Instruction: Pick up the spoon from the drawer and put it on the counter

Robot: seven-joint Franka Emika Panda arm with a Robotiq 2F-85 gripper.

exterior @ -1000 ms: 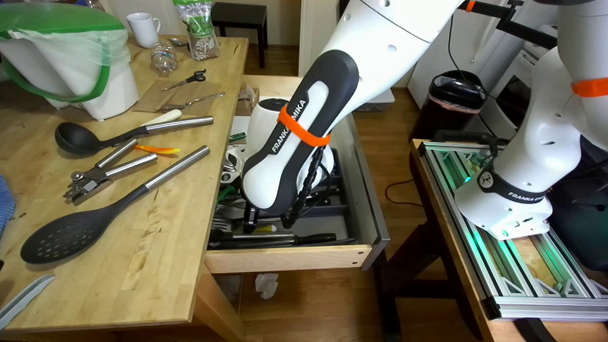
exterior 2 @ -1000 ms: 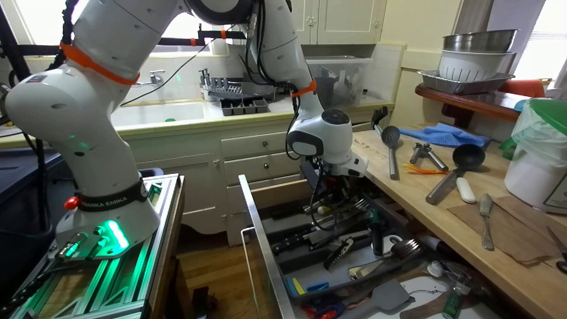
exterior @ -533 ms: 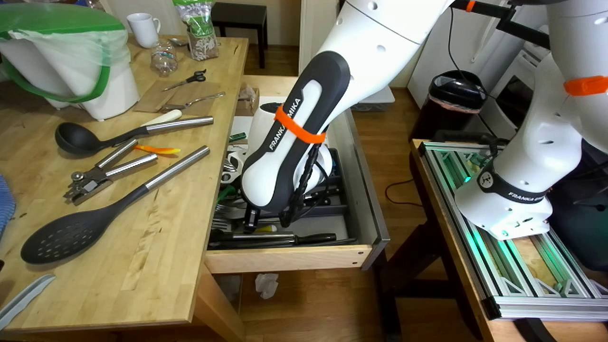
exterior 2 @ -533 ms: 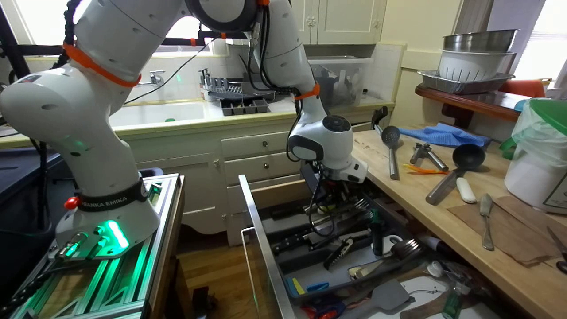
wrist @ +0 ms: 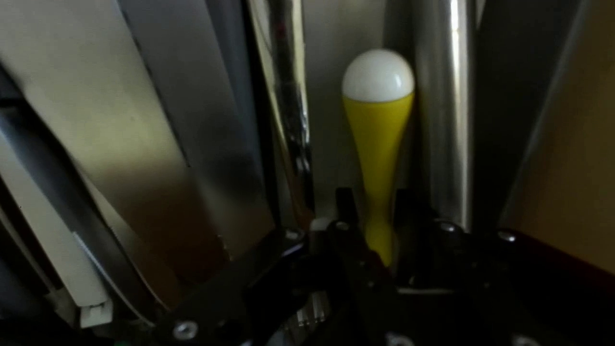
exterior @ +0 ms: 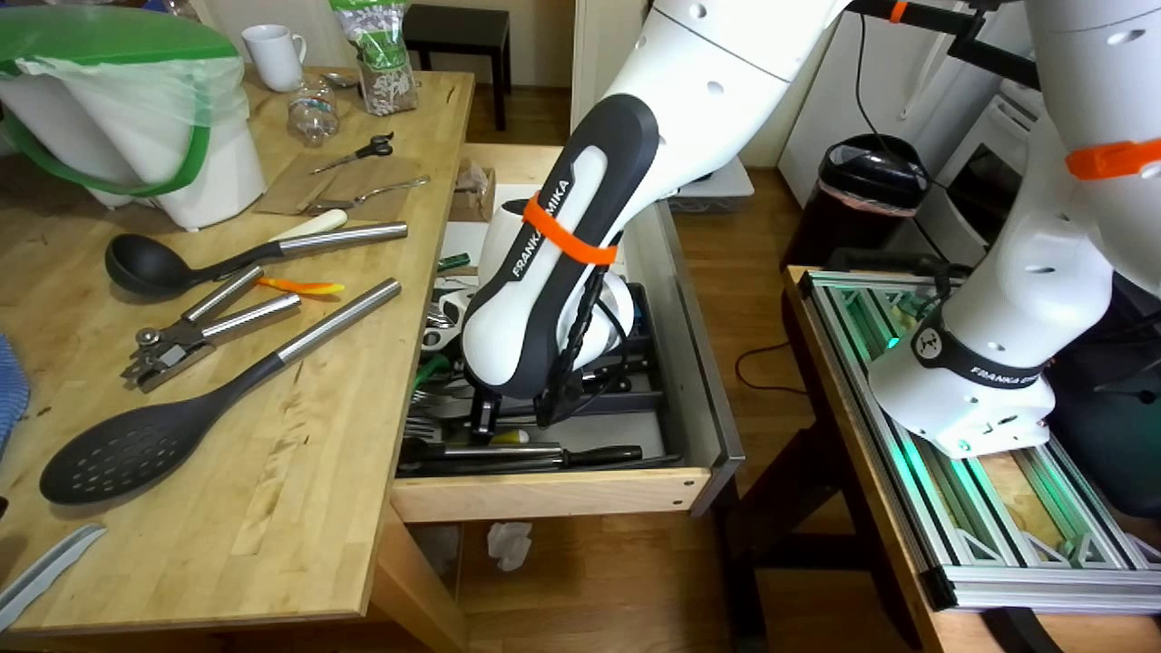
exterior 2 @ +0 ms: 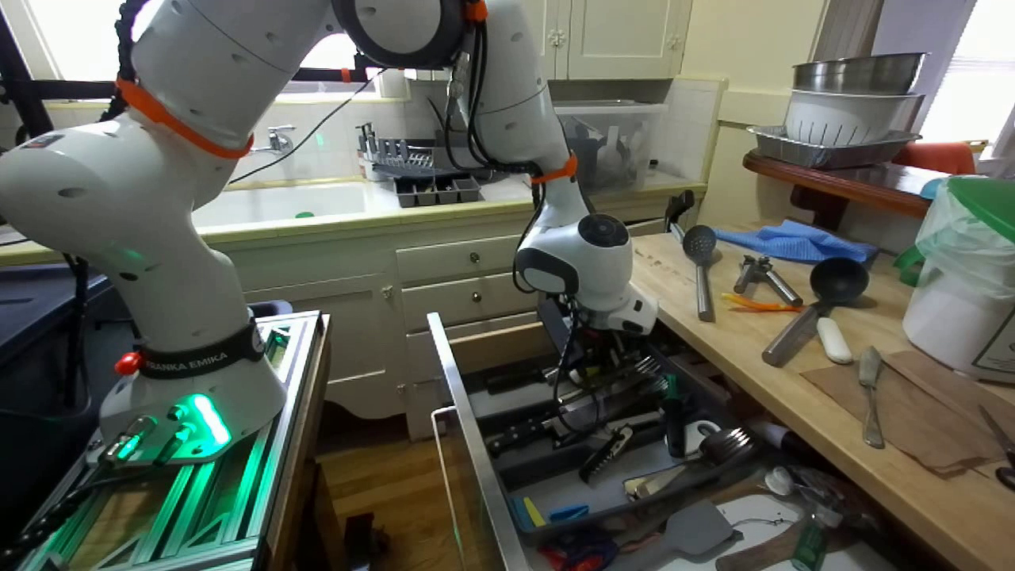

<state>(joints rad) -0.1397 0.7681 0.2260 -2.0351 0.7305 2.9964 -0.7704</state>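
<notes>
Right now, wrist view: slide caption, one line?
Black fingers flank a yellow, white-tipped spoon handle lying between shiny metal utensils, bowl out of sight.

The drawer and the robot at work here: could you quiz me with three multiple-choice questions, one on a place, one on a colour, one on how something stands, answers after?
1. How does the drawer stand?
A) shut
B) pulled open
C) upside down

2. Where does the gripper reach?
A) into the sink
B) into the bucket
C) into the drawer

3. What colour is the rounded end of the spoon's handle?
A) white
B) red
C) black

1 B: its utensils lie exposed beside the counter.
2 C: the wrist view shows its fingers either side of the handle, among other utensils.
3 A: white caps the yellow handle in the wrist view.
</notes>
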